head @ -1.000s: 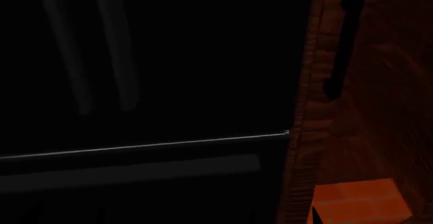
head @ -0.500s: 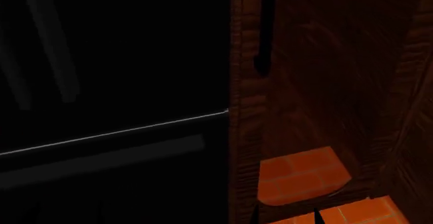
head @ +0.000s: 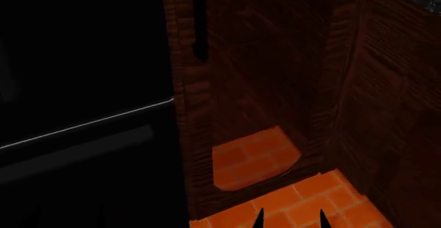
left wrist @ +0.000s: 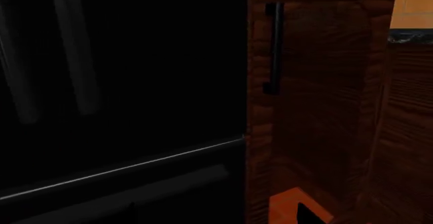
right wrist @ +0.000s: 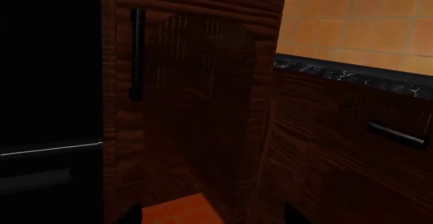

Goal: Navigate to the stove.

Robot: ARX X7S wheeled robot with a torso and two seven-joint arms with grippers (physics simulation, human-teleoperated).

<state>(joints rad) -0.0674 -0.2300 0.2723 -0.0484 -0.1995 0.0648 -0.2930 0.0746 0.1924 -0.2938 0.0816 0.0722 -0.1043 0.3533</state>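
The stove is not in view in any frame. A tall plain black appliance (head: pixel 82 83) with long vertical handles fills the left of the head view, and it also shows in the left wrist view (left wrist: pixel 121 82). My right gripper (right wrist: pixel 211 215) is open and empty, with only its two dark fingertips (right wrist: pixel 132 215) showing, set wide apart. Two black tips low in the head view seem to be this gripper (head: pixel 290 218). My left gripper (left wrist: pixel 220 215) is open and empty, and one dark fingertip (left wrist: pixel 308 215) shows against the orange floor.
A dark wood cabinet (head: pixel 262 58) with a black bar handle (head: pixel 198 21) stands right of the black appliance, close ahead. More wood cabinets (right wrist: pixel 352 148) under a dark speckled counter (right wrist: pixel 352 74) run to the right. The floor (head: pixel 303 202) is orange tile, and the wall (right wrist: pixel 358 21) is orange tile too.
The head view has swung right. The black appliance and the cabinet slid left in the picture. More orange floor and the right-hand cabinets came into view.
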